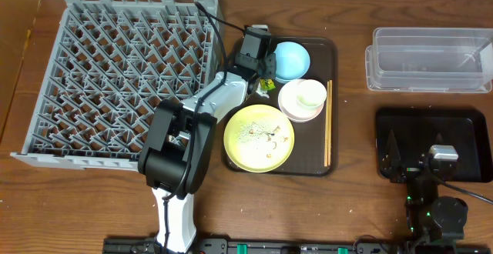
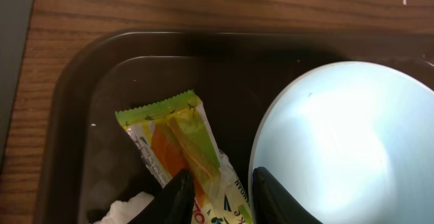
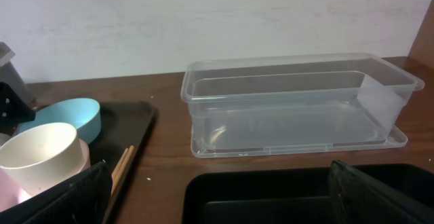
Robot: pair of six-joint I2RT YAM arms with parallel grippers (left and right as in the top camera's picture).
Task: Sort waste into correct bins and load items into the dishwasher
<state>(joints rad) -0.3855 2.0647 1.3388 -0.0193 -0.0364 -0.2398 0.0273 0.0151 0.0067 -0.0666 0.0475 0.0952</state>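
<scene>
My left gripper (image 1: pixel 264 80) reaches into the far left corner of the brown tray, next to the light blue bowl (image 1: pixel 291 60). In the left wrist view its fingers (image 2: pixel 224 200) are closed in on the yellow-green snack wrapper (image 2: pixel 180 146), which still lies on the tray. The white tissue (image 2: pixel 125 209) sits just left of the fingers. The yellow plate (image 1: pixel 259 137) carries rice-like scraps. The cream cup (image 1: pixel 310 94) stands in the pinkish-white bowl (image 1: pixel 293 109). The chopsticks (image 1: pixel 328 123) lie along the tray's right side. My right gripper (image 1: pixel 412 162) is open and empty over the black tray (image 1: pixel 462 123).
The grey dish rack (image 1: pixel 123 69) fills the left of the table. The dark brown serving tray (image 1: pixel 323 50) holds the dishes. The clear tub (image 1: pixel 430 60) stands at the far right, behind the black tray, and also shows in the right wrist view (image 3: pixel 298 108).
</scene>
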